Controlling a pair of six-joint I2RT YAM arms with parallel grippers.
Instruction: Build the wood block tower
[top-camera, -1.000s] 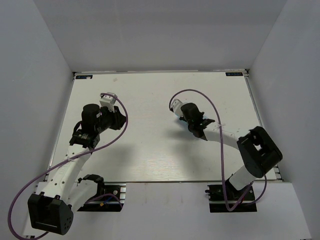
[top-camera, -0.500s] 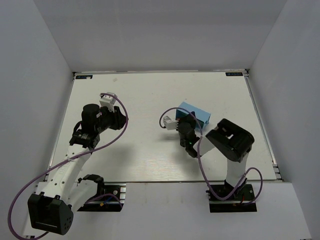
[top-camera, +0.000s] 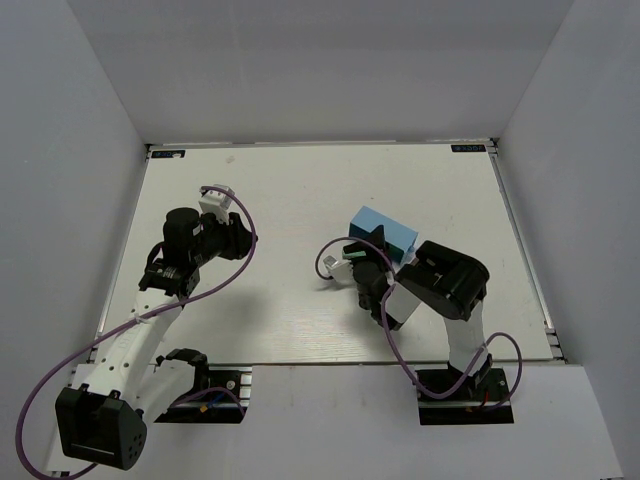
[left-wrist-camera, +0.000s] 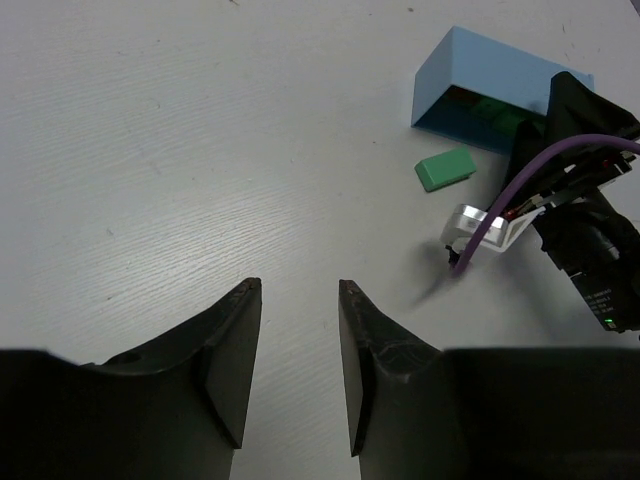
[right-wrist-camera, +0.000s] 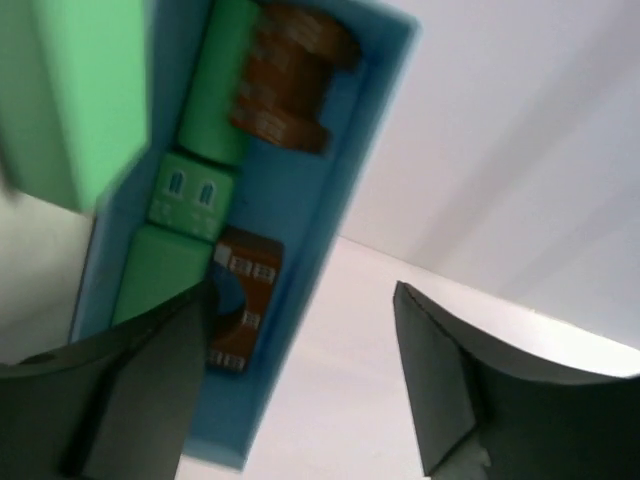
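The right arm (top-camera: 440, 285) reaches in from the lower right of the top view, its gripper at the blue box (top-camera: 390, 228) at centre right. The right gripper (right-wrist-camera: 300, 300) now stands spread and empty over the wood blocks (right-wrist-camera: 190, 190) inside it. The left gripper (left-wrist-camera: 297, 290), mid-left, has parted a little and holds nothing. One green block (left-wrist-camera: 445, 168) lies loose just beside the box, so I judge stacking has barely begun.

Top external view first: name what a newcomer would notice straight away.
The blue box sits right of the table's centre, with green and brown wood blocks packed inside. One loose green block lies on the table beside it, and the right tool, open, faces into the box.
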